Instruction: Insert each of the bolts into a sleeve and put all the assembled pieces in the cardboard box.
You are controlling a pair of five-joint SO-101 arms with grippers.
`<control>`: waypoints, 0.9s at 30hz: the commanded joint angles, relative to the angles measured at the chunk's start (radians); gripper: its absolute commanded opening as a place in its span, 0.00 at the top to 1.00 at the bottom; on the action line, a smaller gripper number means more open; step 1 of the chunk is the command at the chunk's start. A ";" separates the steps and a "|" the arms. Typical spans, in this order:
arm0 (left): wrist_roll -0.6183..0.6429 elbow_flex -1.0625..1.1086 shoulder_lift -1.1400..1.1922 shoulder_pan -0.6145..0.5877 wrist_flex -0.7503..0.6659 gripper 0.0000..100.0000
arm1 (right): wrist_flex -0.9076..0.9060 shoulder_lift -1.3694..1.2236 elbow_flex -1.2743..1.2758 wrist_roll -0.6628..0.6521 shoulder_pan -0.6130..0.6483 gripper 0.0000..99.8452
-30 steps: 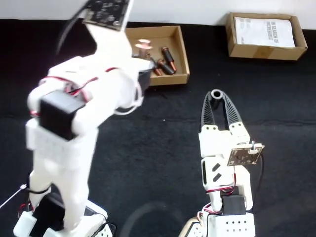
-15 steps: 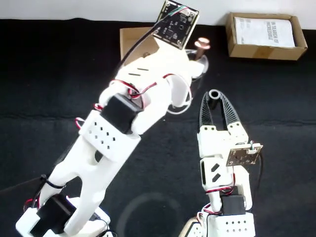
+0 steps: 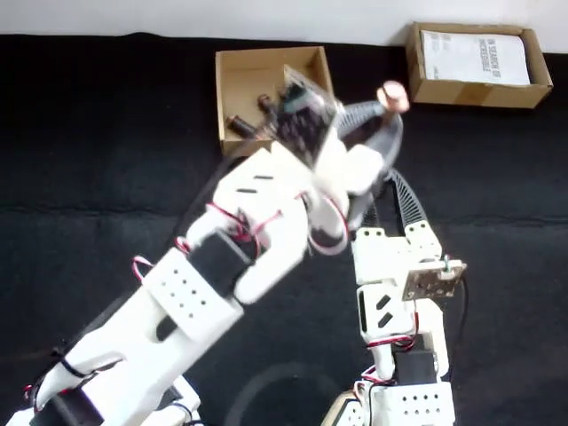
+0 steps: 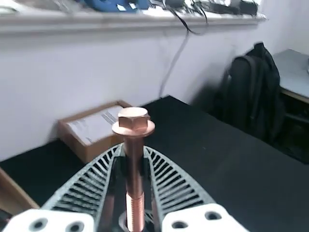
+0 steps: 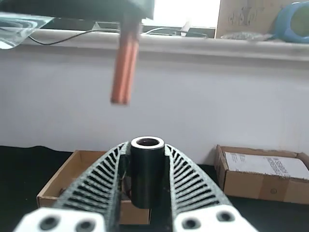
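While left gripper (image 4: 133, 151) clamped bolt (image 4: 133, 123) above the sleeve (image 5: 147, 174) pinched in right gripper (image 5: 147, 147), I judged centring came first.

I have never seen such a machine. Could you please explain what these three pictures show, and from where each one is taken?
This is a small robot with a left arm and a right arm, standing at a black table. The high view looks down on both arms. The other two pictures come from a camera on each arm's wrist, looking along its gripper.

The left gripper is shut on a copper bolt, head outward. The right gripper is shut on a black sleeve, open end toward the fingertips. The bolt is not yet in the sleeve.

On the table stand an open cardboard box with a few pieces inside, and a second box holding a printed sheet.
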State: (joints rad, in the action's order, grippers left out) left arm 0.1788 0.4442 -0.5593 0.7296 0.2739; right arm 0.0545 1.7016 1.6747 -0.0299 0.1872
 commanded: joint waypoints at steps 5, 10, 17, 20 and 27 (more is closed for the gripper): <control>-0.083 0.151 0.016 0.019 -0.299 0.99 | 0.030 0.007 0.021 -0.006 0.007 0.99; -0.143 0.131 0.054 0.022 -0.390 0.99 | 0.030 0.007 0.024 -0.006 0.007 0.99; -0.144 0.016 0.059 0.027 -0.304 0.99 | 0.027 0.007 0.028 -0.006 0.010 0.99; -0.143 0.027 0.061 0.027 -0.281 0.99 | 0.027 0.007 0.028 -0.008 0.018 0.99; -0.143 0.094 0.064 0.027 -0.331 0.99 | 0.027 0.007 0.027 -0.006 0.018 0.99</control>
State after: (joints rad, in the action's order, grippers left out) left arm 0.0407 0.5378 -0.4918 0.7419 -0.0253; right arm 0.0591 1.7001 1.6747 -0.0299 0.1979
